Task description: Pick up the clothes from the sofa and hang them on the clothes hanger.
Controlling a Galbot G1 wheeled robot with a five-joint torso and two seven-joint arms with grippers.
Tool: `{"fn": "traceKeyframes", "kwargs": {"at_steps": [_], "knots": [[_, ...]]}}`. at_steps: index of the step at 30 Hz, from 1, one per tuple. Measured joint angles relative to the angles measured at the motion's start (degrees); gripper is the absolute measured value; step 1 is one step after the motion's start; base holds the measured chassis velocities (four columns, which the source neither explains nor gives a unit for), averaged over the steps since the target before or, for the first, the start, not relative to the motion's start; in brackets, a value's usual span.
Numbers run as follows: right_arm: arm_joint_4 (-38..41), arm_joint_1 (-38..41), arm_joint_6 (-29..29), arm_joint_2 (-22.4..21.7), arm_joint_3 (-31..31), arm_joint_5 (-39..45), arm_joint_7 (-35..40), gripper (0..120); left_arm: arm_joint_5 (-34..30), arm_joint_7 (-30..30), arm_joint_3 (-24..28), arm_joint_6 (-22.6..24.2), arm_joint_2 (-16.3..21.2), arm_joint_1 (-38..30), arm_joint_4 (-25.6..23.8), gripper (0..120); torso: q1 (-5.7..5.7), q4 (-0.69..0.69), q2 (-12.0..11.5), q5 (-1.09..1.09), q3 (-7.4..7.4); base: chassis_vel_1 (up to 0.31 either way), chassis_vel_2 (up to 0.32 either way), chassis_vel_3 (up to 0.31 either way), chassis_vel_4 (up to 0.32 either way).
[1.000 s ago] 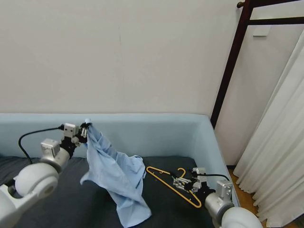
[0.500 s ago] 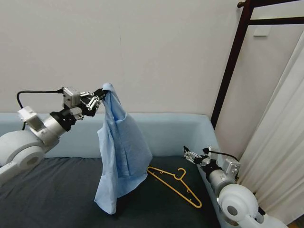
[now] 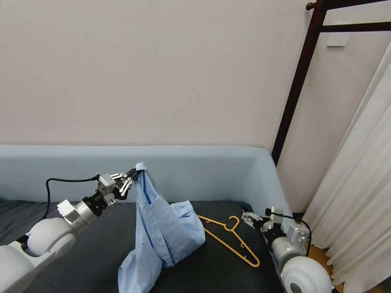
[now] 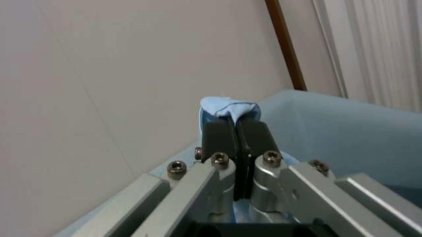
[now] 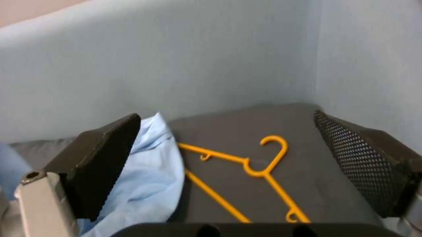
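A light blue shirt (image 3: 164,231) hangs from my left gripper (image 3: 132,177), which is shut on a bunched fold at its top; the shirt's lower part rests on the dark seat. The left wrist view has the jaws of that gripper (image 4: 236,136) pressed together, with blue cloth (image 4: 228,108) poking out above them. An orange hanger (image 3: 231,236) lies flat on the seat just right of the shirt. My right gripper (image 3: 249,218) is open close by the hanger's hook end, holding nothing. In the right wrist view its wide-spread fingers (image 5: 100,160) frame the hanger (image 5: 249,169) and the shirt's edge (image 5: 146,181).
The sofa has a pale blue back (image 3: 201,168) and a side wall (image 3: 275,189) at the right. A dark wooden clothes rack (image 3: 299,79) stands beyond the sofa's right end, with a white curtain (image 3: 360,183) beside it. The dark seat (image 3: 73,256) left of the shirt is bare.
My left gripper raised the shirt high, then came down, so the shirt's lower part now bunches on the seat. My right gripper left the hanger, rose, then sank a little.
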Motion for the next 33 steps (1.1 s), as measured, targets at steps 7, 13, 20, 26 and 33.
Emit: {"fn": "traceKeyframes", "kwargs": {"at_steps": [7,13,20,26,33], "knots": [[-6.3,5.5,-0.4,4.5,-8.9,-8.9,-2.9,100,5.1,3.5,-10.2,-3.9,0.5,16.6,-1.5,0,0.0,0.08,0.0,-0.04,0.0,0.0,0.0,0.0,0.0],[-14.7,12.0,0.5,6.3,-18.3,-15.7,-5.8,100,6.8,4.2,-23.2,-6.7,-1.0,32.7,-2.3,0,0.0,0.05,0.0,0.0,0.0,0.0,0.0,0.0,0.0],[-25.4,19.6,3.9,8.5,-28.3,-24.8,-10.6,100,7.3,6.0,-33.9,-9.5,-7.6,47.0,-1.1,0,0.0,0.06,0.0,-0.02,0.0,0.0,0.0,0.0,0.0],[-31.4,24.3,8.0,9.3,-34.8,-34.1,-15.1,100,8.1,8.8,-35.0,-11.7,-13.5,49.1,1.1,0,0.0,0.04,0.0,-0.03,0.0,0.0,0.0,0.0,0.0],[-32.8,26.1,7.3,9.6,-37.5,-31.7,-16.9,100,8.7,8.9,-35.5,-11.9,-15.3,49.3,1.2,0,0.0,0.04,0.0,-0.01,0.0,0.0,0.0,0.0,0.0]]}}
